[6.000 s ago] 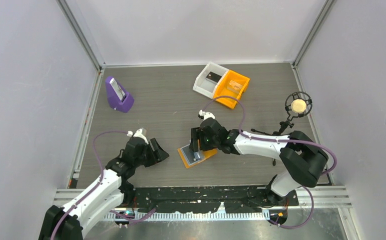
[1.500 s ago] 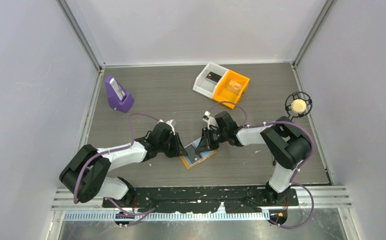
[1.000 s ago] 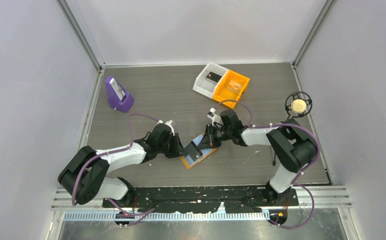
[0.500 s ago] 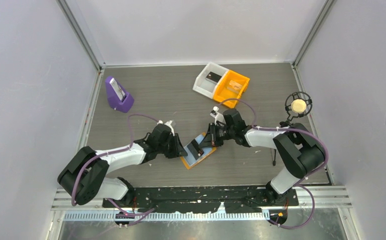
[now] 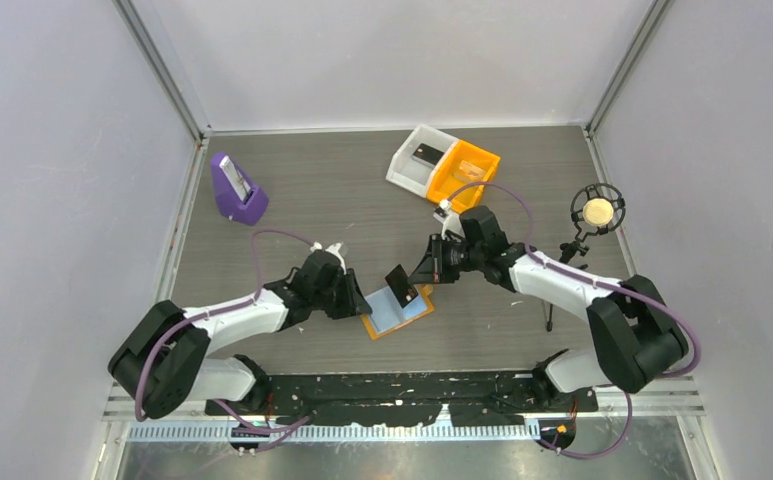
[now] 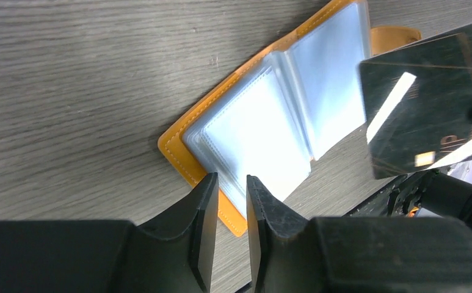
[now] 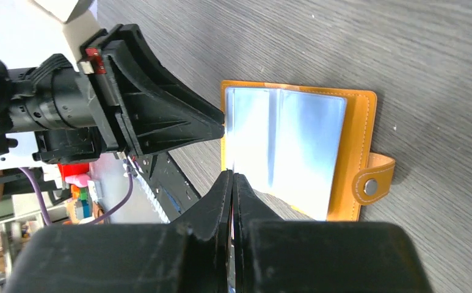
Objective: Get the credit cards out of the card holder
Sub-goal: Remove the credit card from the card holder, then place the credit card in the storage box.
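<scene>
The orange card holder [image 5: 372, 322] lies open on the table, its clear blue-white sleeves [image 6: 257, 134] facing up and its stud tab [image 7: 367, 186] at one side. My left gripper [image 5: 362, 300] stands at the holder's left corner, jaws a narrow gap apart [image 6: 232, 180], with nothing clamped between them. My right gripper [image 5: 417, 277] is shut on a dark credit card [image 5: 398, 280], held tilted in the air just above the holder's far edge. The card shows glossy black [image 6: 428, 122] in the left wrist view. In the right wrist view it is only a thin edge between the right gripper [image 7: 233, 183] fingers.
A white bin [image 5: 414, 158] holding a dark item and an orange bin [image 5: 467, 170] stand side by side at the back. A purple stand [image 5: 237, 190] sits at the back left. A microphone [image 5: 597, 210] on a small stand is at the right.
My right gripper has drawn the dark card out of the holder's sleeves and lifted it back and to the right. My left gripper has moved to the holder's corner.
</scene>
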Motion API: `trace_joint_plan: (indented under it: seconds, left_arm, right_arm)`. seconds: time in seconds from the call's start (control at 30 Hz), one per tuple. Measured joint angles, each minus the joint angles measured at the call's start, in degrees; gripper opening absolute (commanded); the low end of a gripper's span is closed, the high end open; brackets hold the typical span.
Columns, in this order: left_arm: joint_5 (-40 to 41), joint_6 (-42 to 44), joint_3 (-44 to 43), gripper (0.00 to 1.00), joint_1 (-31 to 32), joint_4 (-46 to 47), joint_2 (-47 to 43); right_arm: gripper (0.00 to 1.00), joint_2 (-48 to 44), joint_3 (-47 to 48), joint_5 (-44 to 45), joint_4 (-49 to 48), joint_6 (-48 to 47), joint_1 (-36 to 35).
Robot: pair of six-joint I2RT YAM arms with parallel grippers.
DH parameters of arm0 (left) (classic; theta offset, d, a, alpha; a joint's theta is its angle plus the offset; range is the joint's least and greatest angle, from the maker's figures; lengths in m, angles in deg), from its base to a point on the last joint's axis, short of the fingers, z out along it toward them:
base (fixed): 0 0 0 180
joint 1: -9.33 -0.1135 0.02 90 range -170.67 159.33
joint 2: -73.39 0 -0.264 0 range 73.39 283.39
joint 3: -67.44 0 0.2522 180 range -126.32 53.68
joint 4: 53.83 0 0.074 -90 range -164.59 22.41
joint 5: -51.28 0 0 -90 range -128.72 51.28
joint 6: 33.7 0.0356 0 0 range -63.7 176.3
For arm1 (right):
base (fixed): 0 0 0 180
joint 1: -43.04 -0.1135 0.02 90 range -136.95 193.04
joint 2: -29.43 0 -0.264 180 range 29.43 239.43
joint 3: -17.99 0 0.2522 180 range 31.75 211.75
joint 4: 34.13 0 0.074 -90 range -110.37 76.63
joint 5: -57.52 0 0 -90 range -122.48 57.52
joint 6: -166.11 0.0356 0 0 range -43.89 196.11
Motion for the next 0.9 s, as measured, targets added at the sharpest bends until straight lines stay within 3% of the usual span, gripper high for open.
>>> trace_joint_plan:
  seconds: [0.27,0.43,0.63,0.9]
  left_arm:
    - [-0.09,0.74,-0.04,0.49,0.00,-5.46,-9.40]
    - [-0.20,-0.33,-0.11,0.55,0.00,-6.03,-18.25]
    - [-3.28,-2.56,-0.15,0.59,0.00,-4.52,-23.93]
    - [-8.98,-6.54,-0.31,0.57,0.00,4.90,-24.06]
  right_arm:
    - [0.05,-4.59,3.39,0.33,6.93,-5.79,0.61]
    - [0.05,-6.95,3.37,0.13,6.58,-4.31,0.61]
    - [0.05,-15.63,-4.59,-1.88,-6.45,5.01,0.52]
    - [0.05,-23.58,-10.25,-2.34,-18.34,15.50,-0.28]
